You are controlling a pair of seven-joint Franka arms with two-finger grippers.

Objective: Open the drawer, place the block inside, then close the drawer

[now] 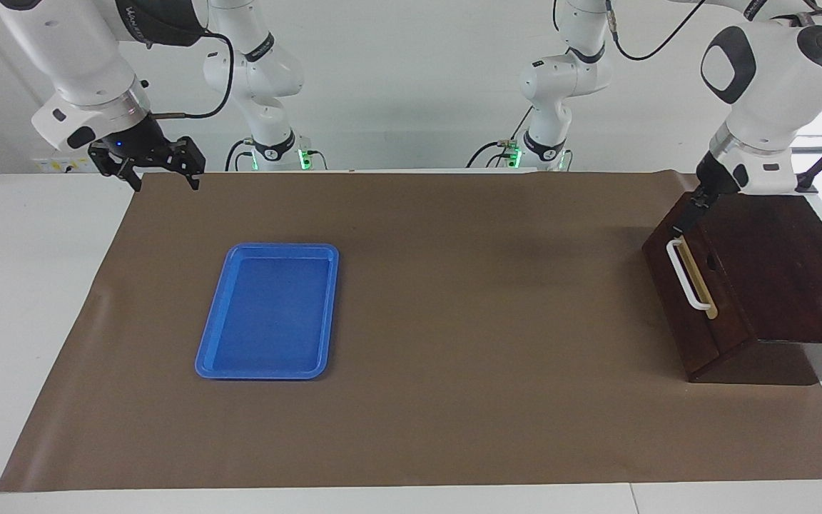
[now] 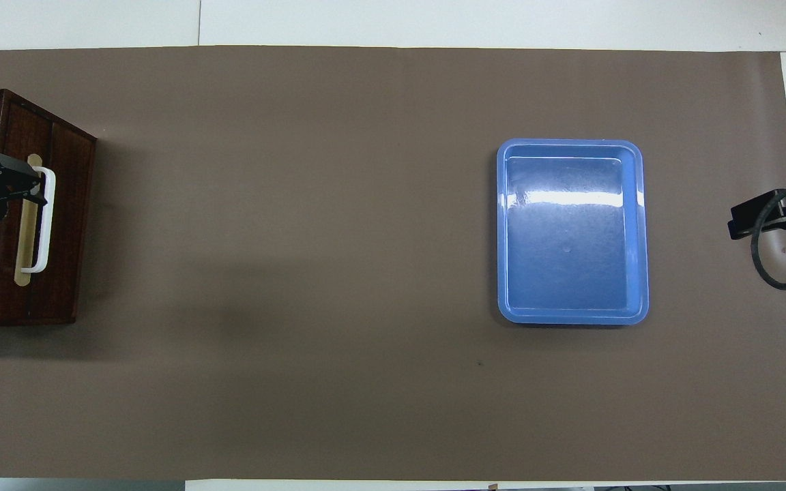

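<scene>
My left gripper (image 1: 683, 227) sits at the top end of the white bar handle (image 1: 689, 277) on the dark brown wooden drawer (image 1: 703, 300), fingers spread wide and holding nothing. From the overhead view one tip shows by the handle's end farther from the robots, the other over the box; I can't tell whether a finger actually touches the bar or is just beside it. My right gripper (image 1: 161, 175) waits up in the air over the brown paper mat (image 1: 454, 321) at the right arm's end of the bench, also spread, empty.

Step in hand, as I judge it: opening the drawer, at the reach-to-handle stage. The drawer front sits flush in its dark wooden box (image 1: 789, 271) at the left arm's end of the bench, so it reads as closed; no pale interior shows.

Next move calls for getting the fingers around the bar, pinching it, then pulling straight out from the drawer front, toward the middle of the mat.

The yellow block is not visible in either view. The flat blue plastic tray (image 1: 268, 310) lies bare toward the right arm's end, so I need to locate the block before the placing step.
</scene>
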